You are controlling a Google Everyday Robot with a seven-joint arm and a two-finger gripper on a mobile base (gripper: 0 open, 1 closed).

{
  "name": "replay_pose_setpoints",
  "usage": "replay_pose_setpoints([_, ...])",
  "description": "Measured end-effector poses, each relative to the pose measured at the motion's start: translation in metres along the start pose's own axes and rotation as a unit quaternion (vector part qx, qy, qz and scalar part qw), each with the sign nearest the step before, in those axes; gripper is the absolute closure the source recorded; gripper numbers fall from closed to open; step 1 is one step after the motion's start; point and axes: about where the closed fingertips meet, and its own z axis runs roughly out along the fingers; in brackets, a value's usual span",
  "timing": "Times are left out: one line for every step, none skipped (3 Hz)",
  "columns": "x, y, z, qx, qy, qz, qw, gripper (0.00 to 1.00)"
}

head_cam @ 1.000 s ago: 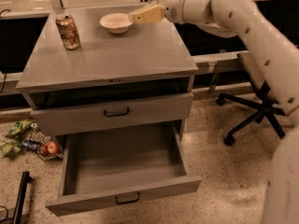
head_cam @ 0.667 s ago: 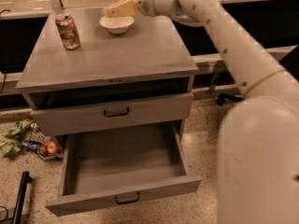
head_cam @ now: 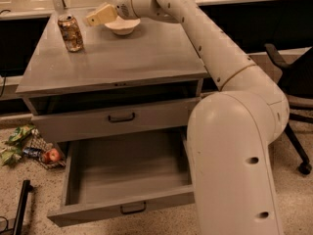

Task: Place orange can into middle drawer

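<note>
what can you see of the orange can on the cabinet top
The orange can is a small drink can with a mottled orange-brown label and a silver top. It stands upright near the back left corner of the grey cabinet top and touches only that surface. The end effector hovers to its right in the view, apart from it, near the cream bowl. The can is not yet in the open middle drawer.

We find the orange can (head_cam: 71, 33) at the back left of the worktop (head_cam: 132, 60), the bowl (head_cam: 122, 26) to its right, and our gripper (head_cam: 99, 16) between them. Below, the middle drawer (head_cam: 127, 180) juts out in front.
</note>
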Motion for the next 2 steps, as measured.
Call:
replay_pose_setpoints([0.001, 0.002, 0.011, 0.002, -0.016, 0.023, 0.9996, 0.0])
replay_pose_setpoints([0.003, 0.001, 0.044, 0.015, -0.022, 0.05, 0.9984, 0.0])
